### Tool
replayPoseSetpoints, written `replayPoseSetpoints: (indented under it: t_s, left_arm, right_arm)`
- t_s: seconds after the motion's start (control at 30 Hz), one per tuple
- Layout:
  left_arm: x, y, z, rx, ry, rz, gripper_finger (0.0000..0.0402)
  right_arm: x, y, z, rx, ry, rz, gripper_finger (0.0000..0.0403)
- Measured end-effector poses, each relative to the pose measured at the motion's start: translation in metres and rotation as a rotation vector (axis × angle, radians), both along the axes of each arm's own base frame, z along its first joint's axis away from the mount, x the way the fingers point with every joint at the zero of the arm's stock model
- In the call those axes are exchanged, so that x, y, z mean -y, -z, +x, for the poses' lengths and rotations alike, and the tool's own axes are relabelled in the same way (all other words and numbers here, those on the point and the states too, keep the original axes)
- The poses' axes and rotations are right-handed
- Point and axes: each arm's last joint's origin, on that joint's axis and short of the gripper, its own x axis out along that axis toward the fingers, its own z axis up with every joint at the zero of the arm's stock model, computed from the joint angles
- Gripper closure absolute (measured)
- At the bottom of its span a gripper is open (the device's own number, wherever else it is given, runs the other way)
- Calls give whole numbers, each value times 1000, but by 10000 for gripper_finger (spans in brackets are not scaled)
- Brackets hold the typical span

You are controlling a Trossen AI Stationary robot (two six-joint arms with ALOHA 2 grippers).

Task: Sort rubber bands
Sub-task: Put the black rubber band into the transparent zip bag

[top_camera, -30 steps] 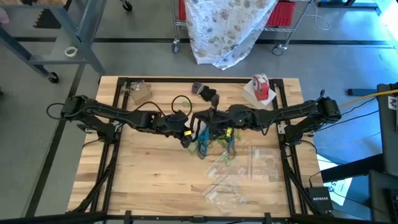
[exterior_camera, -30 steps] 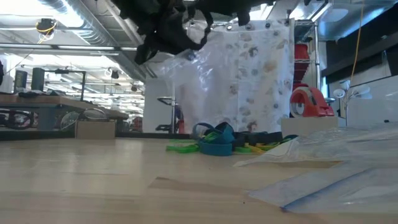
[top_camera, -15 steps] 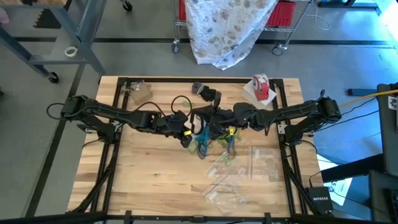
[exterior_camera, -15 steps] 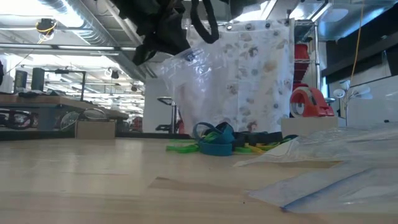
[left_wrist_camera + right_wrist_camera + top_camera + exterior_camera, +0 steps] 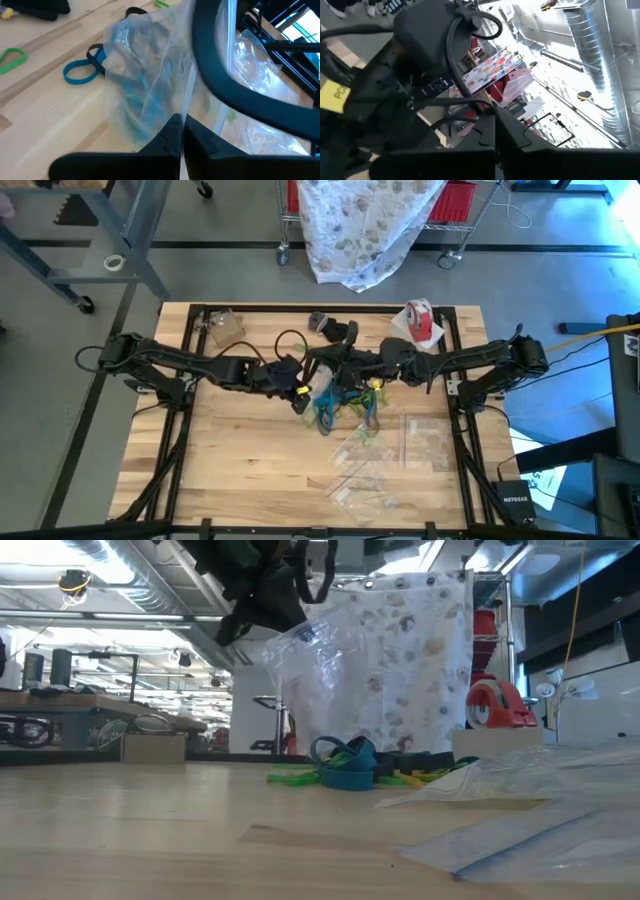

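The loose rubber bands lie in a teal, green and yellow heap mid-table, also low in the low view. Above them my left gripper is shut on a clear plastic bag that hangs in the air, with bluish shapes showing through its film. My right gripper meets it from the right at mid-table. It is shut on a black rubber band, which arches close over the bag's top. My left gripper pinches the bag's upper edge between its two fingers, coming from the table's left and slanting down. The bag hangs slack below the fingers, clear of the table. My right gripper pinches one stretch of the black band between its fingers, coming about level from the table's right. The rest of the loop stands free beyond the fingertips, clear of the table.
More clear bags lie spread on the near right of the table. A red-and-white tape roll stands at the far right. A bag with tan contents and a dark lump lie along the far edge.
My right gripper has tipped its fingers upward and risen slightly. The black band has swung up with it, from beside the bag's top to above it. The bag and my left gripper have stayed where they were.
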Motion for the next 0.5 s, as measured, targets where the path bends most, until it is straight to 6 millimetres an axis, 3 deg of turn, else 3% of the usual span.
replayPoseSetpoints:
  t_s: [0.2,0.5]
  left_arm:
    - [0,0,0,0,1,1,401]
    - [-4,0,0,-4,-11,4,401]
  right_arm:
    - [0,10,1,-106,34,8,402]
    - [-10,13,0,-129,31,22,402]
